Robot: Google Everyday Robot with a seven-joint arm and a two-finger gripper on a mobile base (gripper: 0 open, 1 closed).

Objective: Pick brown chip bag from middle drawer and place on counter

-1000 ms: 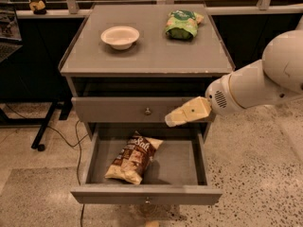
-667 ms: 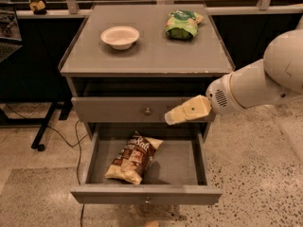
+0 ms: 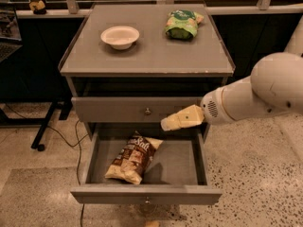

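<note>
The brown chip bag point(image 3: 134, 158) lies flat in the left half of the open middle drawer point(image 3: 147, 194), its top end toward the back. My gripper point(image 3: 166, 123) hangs at the end of the white arm, above the drawer's right rear part and in front of the closed drawer front above. It points left, sits to the upper right of the bag and does not touch it. The counter point(image 3: 147, 56) is the grey top of the cabinet.
On the counter stand a white bowl point(image 3: 120, 36) at the back left and a green snack bag point(image 3: 182, 24) at the back right. The upper drawer front point(image 3: 118, 109) with its knob is closed. A dark table leg and cables are at the left on the speckled floor.
</note>
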